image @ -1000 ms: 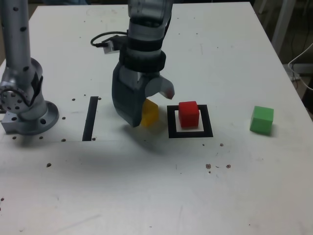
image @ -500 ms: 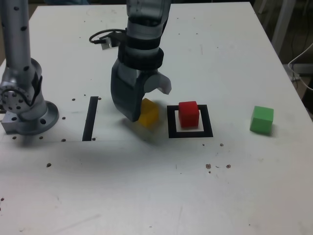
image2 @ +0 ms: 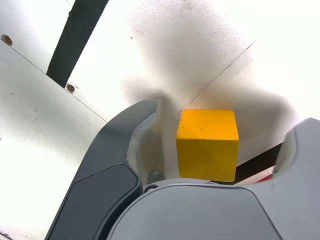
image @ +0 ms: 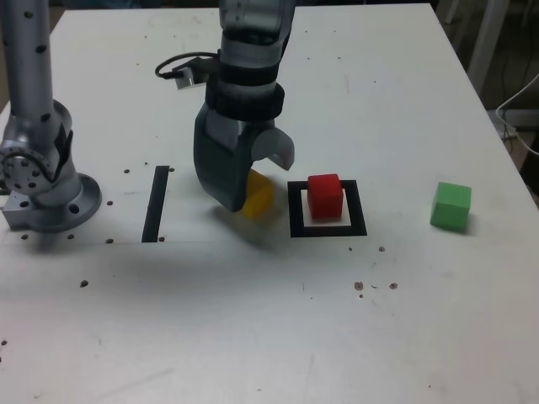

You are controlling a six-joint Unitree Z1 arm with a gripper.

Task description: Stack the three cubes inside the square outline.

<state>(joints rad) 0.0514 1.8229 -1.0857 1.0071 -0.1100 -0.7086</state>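
Gripper (image: 253, 181) low over white table (image: 404, 101), jaws apart w/ yellow cube (image2: 207, 144) between them, gap showing each side, not clamped. Red cube (image: 324, 195) sits inside square outline (image: 328, 227); green cube (image: 450, 205) well apart at exterior view's right.

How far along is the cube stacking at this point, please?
Done: the red cube sits inside the outline. In hand: the gripper straddles the yellow cube, jaws not yet clamped. Left: stack yellow on red, then the green cube, untouched on the table.
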